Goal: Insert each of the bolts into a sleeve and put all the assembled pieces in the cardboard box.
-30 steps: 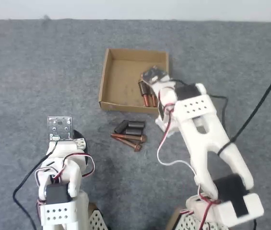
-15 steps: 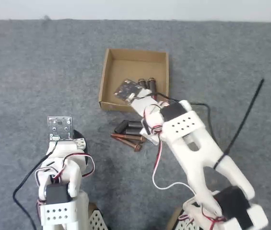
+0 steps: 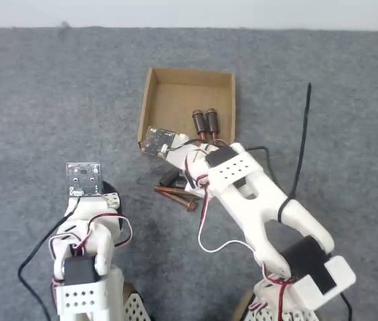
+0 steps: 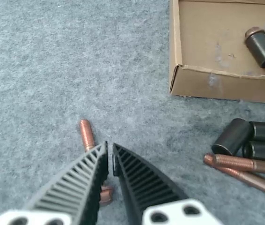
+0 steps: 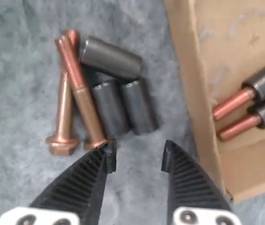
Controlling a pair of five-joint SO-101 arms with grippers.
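Two copper-coloured flanged bolts [image 5: 79, 91] and three dark cylindrical metal sleeves [image 5: 108, 110] lie touching in a heap on the grey carpet [image 3: 55, 100]. They sit just off the 6 o'clock wall of the shallow brown cardboard box [image 3: 144, 110], which holds two assembled bolt-and-sleeve pieces [image 3: 204, 124] toward its 4 o'clock corner. The heap looks tight enough that jaws closing on one bolt could pinch its neighbour or roll a sleeve away, and the box wall seems near enough to be nudged. The right gripper [image 5: 137, 152] hangs over the heap's edge, jaws partly open and empty, its arm stretched in from 5 o'clock. The left gripper [image 4: 109, 152], at 7 o'clock, is all but closed on nothing, above a third copper bolt [image 4: 87, 135].
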